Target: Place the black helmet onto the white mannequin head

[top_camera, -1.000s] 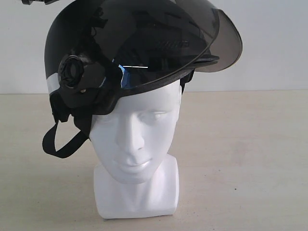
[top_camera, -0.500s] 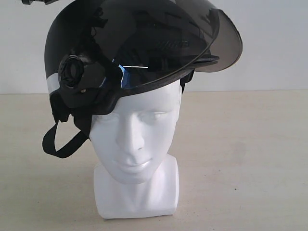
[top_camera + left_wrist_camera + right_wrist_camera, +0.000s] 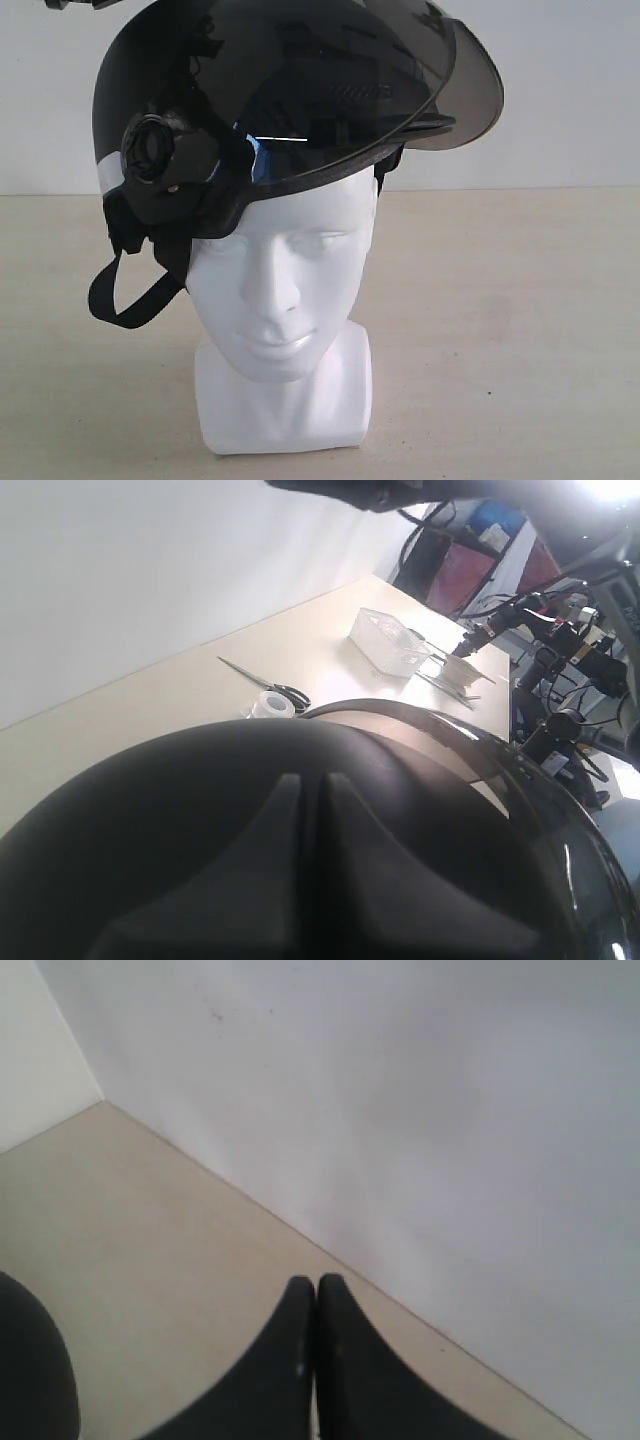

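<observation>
The black helmet [image 3: 280, 90] sits on top of the white mannequin head [image 3: 285, 290], tilted, with its smoky visor [image 3: 472, 85] raised toward the right and the chin strap [image 3: 122, 305] hanging loose on the left. The head stands upright on its squared base [image 3: 285, 410] on the pale table. In the left wrist view my left gripper [image 3: 308, 780] is shut with nothing between its fingers, right over the helmet's dark shell [image 3: 150, 830]. My right gripper [image 3: 316, 1282] is shut and empty above bare table near the wall.
Beyond the helmet in the left wrist view lie scissors [image 3: 262, 678], a tape roll [image 3: 272, 706] and a clear plastic box [image 3: 390, 640], with cables and equipment [image 3: 560, 650] past the table edge. A white wall [image 3: 560, 120] stands behind the table. A dark rounded shape [image 3: 30, 1370] shows beside the right gripper.
</observation>
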`<state>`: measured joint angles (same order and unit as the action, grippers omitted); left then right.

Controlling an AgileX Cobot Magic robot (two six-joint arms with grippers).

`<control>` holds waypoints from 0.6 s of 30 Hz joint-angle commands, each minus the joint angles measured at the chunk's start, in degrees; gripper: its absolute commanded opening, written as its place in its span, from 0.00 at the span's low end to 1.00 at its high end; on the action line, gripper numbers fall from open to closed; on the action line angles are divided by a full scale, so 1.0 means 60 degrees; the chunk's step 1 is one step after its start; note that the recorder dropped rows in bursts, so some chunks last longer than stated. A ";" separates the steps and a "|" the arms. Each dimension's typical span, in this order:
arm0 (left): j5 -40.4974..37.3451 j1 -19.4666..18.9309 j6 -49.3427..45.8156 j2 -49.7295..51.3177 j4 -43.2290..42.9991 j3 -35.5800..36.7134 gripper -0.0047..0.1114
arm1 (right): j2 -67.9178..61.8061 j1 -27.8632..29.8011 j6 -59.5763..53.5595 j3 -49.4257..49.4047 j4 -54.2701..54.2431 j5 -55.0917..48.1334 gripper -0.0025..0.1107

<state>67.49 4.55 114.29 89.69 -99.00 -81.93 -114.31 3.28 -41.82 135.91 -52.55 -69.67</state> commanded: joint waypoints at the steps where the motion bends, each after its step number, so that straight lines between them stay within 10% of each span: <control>1: 0.0413 0.0018 0.0011 -0.0053 -0.0158 -0.0002 0.08 | -0.0222 -0.0906 -0.0287 0.0082 -0.0073 -0.0048 0.02; 18: 0.0413 0.0018 0.0011 -0.0053 -0.0158 -0.0002 0.08 | 0.0367 -0.2649 0.1259 0.0082 0.1950 -0.0048 0.02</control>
<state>67.49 4.55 114.29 89.69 -99.00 -81.93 -113.48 -11.09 -36.53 135.91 -44.70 -70.06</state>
